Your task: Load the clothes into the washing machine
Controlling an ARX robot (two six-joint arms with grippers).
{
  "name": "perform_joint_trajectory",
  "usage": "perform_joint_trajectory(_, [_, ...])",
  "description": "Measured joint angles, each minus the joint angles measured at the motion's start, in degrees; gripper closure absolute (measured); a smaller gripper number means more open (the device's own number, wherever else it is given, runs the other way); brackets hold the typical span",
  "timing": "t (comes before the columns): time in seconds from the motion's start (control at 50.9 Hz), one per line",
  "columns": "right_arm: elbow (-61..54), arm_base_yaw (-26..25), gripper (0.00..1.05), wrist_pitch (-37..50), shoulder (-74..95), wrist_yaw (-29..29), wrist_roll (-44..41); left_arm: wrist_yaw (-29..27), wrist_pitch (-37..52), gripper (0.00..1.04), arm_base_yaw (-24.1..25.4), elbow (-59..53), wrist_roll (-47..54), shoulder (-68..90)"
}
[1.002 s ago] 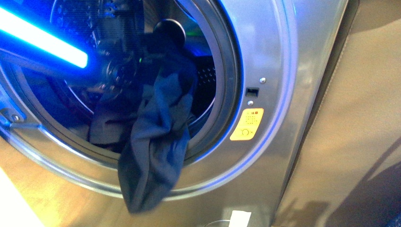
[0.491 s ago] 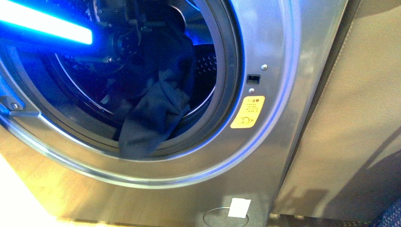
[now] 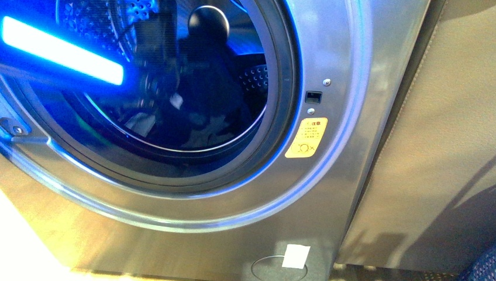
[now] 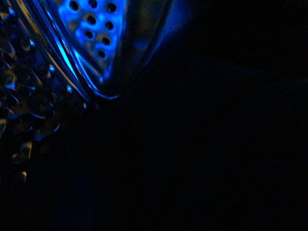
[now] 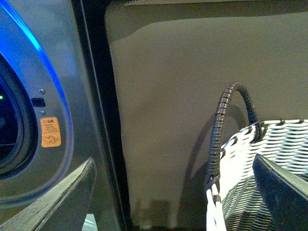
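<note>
The left tool is reaching deep inside the washing machine (image 3: 327,52); its state cannot be told. The right tool (image 5: 173,192) is hanging spread and empty beside a wicker basket (image 5: 269,159). The dark garment (image 3: 205,93) is lying wholly within the drum. Deposit step judged nearly complete; next comes releasing and pulling clear of the porthole rim.

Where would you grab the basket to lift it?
Probably the top of the handle, from above: it arches upright, clear of the rim of the basket, leaving a gap for a finger underneath. The right gripper is open.
</note>
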Motion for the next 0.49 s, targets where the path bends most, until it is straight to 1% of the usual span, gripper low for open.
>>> perform_joint_trajectory(0.02, [0.00, 0.00, 0.08, 0.00, 0.00, 0.00, 0.00, 0.52, 1.07, 0.94, 0.00, -2.03, 0.00, -0.57])
perform_joint_trajectory(0.059, [0.00, 0.00, 0.08, 0.00, 0.00, 0.00, 0.02, 1.42, 2.93, 0.96, 0.00, -5.73, 0.02, -1.99])
perform_joint_trajectory(0.236, [0.00, 0.00, 0.08, 0.00, 0.00, 0.00, 0.00, 3.76, 9.81, 0.97, 0.61, -21.57, 0.50, -10.47])
perform_joint_trajectory(0.393, [0.00, 0.00, 0.08, 0.00, 0.00, 0.00, 0.00, 4.68, 12.37, 0.97, 1.33, -29.40, 0.98, -14.53])
perform_joint_trajectory(0.491, [0.00, 0.00, 0.08, 0.00, 0.00, 0.00, 0.00, 6.27, 14.03, 0.97, 1.70, -34.27, 1.55, -16.85])
